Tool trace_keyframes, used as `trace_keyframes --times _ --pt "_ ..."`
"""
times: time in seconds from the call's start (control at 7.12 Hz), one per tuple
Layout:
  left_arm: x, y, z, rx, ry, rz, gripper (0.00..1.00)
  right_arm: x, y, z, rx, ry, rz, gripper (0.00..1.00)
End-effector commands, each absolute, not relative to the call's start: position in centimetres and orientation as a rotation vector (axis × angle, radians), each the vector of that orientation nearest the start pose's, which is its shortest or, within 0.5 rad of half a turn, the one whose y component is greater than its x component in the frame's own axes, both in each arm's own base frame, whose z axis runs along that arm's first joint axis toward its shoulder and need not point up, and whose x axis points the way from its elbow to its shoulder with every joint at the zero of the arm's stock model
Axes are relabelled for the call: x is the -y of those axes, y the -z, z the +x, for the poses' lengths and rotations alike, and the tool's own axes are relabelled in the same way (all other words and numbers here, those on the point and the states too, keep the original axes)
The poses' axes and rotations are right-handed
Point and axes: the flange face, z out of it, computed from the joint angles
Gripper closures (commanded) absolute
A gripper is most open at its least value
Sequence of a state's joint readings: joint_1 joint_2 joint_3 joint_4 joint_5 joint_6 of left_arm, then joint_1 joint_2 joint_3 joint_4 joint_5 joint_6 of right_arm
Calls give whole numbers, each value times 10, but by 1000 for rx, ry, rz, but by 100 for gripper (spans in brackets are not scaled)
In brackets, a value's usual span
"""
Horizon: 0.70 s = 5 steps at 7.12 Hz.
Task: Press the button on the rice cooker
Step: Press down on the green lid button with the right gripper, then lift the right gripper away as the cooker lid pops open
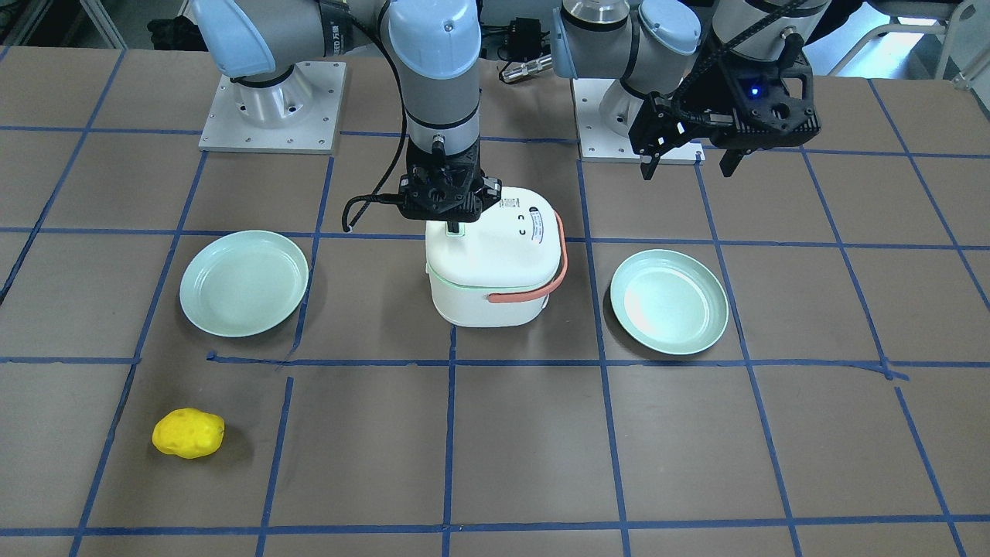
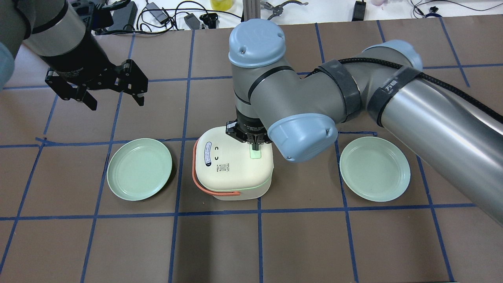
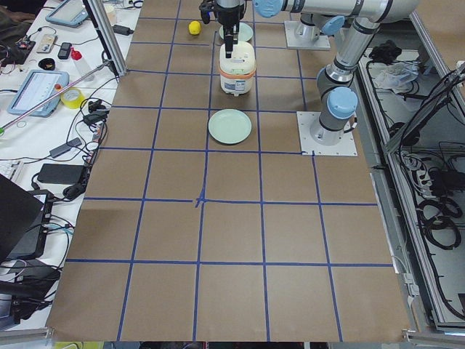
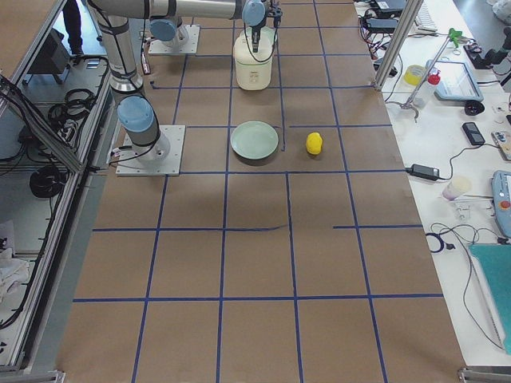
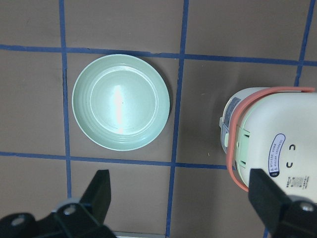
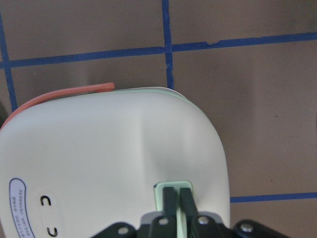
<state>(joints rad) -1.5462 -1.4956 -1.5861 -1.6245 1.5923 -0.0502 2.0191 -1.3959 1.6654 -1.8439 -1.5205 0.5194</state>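
The white rice cooker (image 1: 495, 271) with an orange handle stands mid-table, lid closed. Its button (image 2: 256, 154), a pale mint pad, sits on the lid top near one edge. My right gripper (image 2: 256, 148) is shut, fingers together and pointing straight down, with the tips on the button. In the right wrist view the gripper (image 6: 177, 192) rests on the button (image 6: 158, 201) and covers its middle. My left gripper (image 2: 118, 103) is open and empty, hovering above the table away from the cooker (image 2: 232, 169); its wrist view shows the cooker (image 5: 272, 144) from above.
Two pale green plates flank the cooker, one on each side (image 1: 244, 282) (image 1: 669, 302). A yellow lumpy object (image 1: 188, 433) lies near the front of the table. Blue tape lines grid the brown tabletop (image 1: 526, 449).
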Motion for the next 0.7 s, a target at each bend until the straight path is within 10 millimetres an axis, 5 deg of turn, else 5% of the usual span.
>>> trace_keyframes --times 0.0,0.28,0.56 --pt "463 -511 -120 -3118 10 -117 0 441 -409 356 -3112 -22 119 0" --pt "463 -511 -120 -3118 10 -117 0 452 -466 318 -3196 -42 -59 0" --pt "463 -511 -120 -3118 10 -115 0 479 -518 264 -3204 -120 -15 0"
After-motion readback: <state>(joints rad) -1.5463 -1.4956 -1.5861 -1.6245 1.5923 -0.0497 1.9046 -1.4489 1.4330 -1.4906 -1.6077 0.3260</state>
